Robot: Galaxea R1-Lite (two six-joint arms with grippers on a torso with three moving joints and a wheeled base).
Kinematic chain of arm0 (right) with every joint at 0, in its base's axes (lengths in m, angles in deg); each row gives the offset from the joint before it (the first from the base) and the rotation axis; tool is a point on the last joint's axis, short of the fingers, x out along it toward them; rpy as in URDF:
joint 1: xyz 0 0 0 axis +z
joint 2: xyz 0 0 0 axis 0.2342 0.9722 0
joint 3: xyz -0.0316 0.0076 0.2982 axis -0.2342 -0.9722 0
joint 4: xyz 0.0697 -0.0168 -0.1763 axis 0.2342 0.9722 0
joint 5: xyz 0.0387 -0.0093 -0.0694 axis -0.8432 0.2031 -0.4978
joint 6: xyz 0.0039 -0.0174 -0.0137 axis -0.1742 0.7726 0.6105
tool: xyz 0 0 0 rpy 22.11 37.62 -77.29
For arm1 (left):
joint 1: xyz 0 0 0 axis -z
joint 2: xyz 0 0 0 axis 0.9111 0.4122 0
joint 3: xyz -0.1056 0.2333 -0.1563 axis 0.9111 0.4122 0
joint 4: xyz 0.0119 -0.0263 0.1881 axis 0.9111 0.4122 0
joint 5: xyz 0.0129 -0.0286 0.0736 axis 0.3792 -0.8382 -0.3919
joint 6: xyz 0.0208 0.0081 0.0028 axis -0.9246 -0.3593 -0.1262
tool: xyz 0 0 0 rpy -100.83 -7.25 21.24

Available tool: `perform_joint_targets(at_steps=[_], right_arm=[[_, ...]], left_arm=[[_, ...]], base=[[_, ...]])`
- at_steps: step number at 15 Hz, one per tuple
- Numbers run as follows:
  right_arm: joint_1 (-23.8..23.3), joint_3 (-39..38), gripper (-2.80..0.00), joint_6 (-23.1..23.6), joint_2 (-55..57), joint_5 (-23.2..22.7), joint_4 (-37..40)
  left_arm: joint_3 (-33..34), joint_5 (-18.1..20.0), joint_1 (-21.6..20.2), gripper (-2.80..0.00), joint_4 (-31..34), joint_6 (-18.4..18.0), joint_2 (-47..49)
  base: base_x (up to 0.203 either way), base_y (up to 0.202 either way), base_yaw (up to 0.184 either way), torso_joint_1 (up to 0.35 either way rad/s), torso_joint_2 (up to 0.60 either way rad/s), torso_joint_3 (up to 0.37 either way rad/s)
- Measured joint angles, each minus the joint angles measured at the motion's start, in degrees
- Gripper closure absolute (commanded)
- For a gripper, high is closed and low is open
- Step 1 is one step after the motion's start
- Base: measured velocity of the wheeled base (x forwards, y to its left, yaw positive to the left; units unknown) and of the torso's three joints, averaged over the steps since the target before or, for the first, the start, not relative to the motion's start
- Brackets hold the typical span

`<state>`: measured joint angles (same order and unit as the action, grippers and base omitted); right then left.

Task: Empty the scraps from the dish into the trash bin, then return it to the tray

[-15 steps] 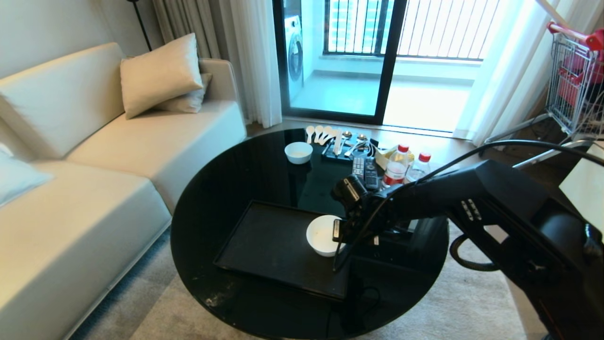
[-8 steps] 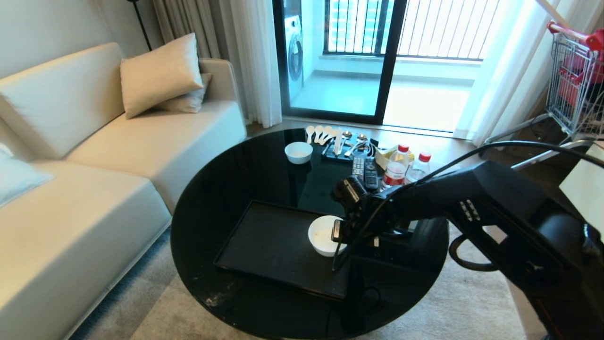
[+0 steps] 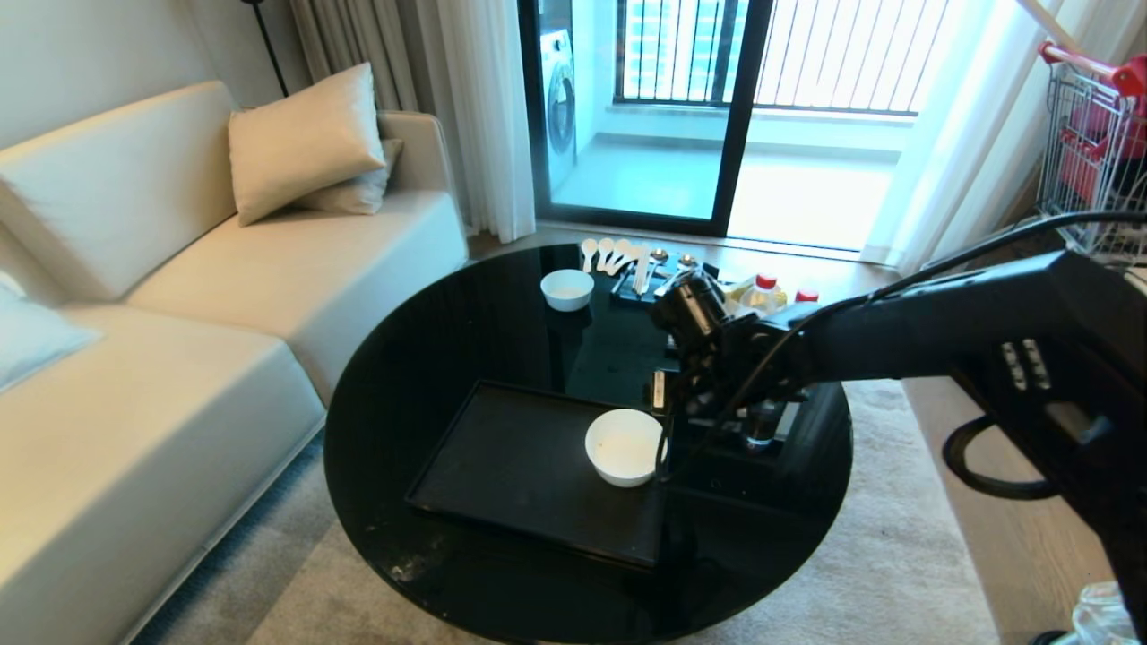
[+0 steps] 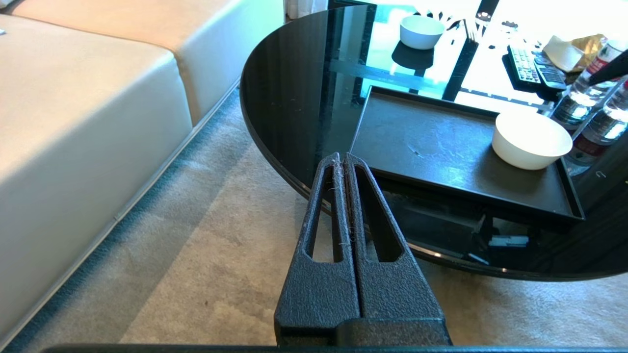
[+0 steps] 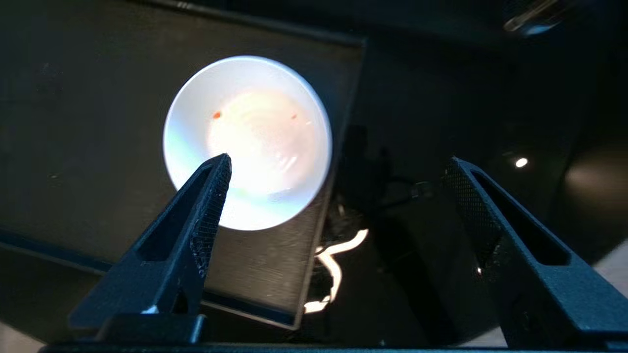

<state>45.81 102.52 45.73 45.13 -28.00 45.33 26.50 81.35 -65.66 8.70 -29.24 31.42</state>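
Observation:
The dish [image 3: 625, 446], a plain white deep bowl, stands upright at the right end of the black tray [image 3: 520, 466]; it also shows in the left wrist view [image 4: 532, 139]. In the right wrist view the dish [image 5: 248, 142] holds only two tiny orange specks of scraps [image 5: 216, 115]. My right gripper [image 5: 338, 161] hangs open above the dish's right rim and the tray's edge [image 5: 338, 162], touching nothing; in the head view it [image 3: 665, 428] points down. My left gripper [image 4: 341, 158] is shut and empty over the carpet by the table's near edge. I cannot make out the trash bin.
On the round black glass table [image 3: 430, 358] stand a smaller white bowl [image 3: 566, 288], a cutlery holder with spoons [image 3: 638, 269], remotes [image 4: 535, 68] and water bottles [image 3: 762, 291]. A cream sofa [image 3: 179, 340] is at the left, a shopping cart [image 3: 1093, 134] at the far right. Clear plastic [image 3: 1100, 616] shows at the bottom right corner.
My right gripper has opened, let go of the dish and risen up and back from it. The dish stays put on the tray.

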Motion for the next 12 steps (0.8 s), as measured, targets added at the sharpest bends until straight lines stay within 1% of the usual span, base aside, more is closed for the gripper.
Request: perform_joint_targets(at_steps=[2, 3, 8, 10, 12], right_arm=[[-0.63, -2.01, -2.80, 4.89, -4.40, 1.53, -1.54], [-0.89, -2.83, 0.00, 7.07, -6.77, 1.79, -1.89], [-2.47, -6.64, 0.00, 15.47, -17.41, 2.65, -3.20], [-4.19, -10.39, 0.00, 19.23, -20.45, 4.83, -6.65], [-6.89, -15.71, 0.00, 23.41, -23.19, 5.65, -12.34]], left_arm=[[0.00, 0.00, 0.00, 0.00, 0.02, -0.01, 0.00], [0.00, 0.00, 0.00, 0.00, 0.00, -0.04, 0.00], [0.00, 0.00, 0.00, 0.00, 0.00, 0.02, 0.00], [0.00, 0.02, 0.00, 0.00, 0.02, 0.02, 0.00], [0.00, 0.00, 0.00, 0.00, 0.01, -0.02, 0.00]], base=[[0.000, 0.000, 0.000, 0.000, 0.00, 0.000], [0.000, 0.000, 0.000, 0.000, 0.00, 0.000], [0.000, 0.000, 0.000, 0.000, 0.00, 0.000], [0.000, 0.000, 0.000, 0.000, 0.00, 0.000], [0.000, 0.000, 0.000, 0.000, 0.00, 0.000]])
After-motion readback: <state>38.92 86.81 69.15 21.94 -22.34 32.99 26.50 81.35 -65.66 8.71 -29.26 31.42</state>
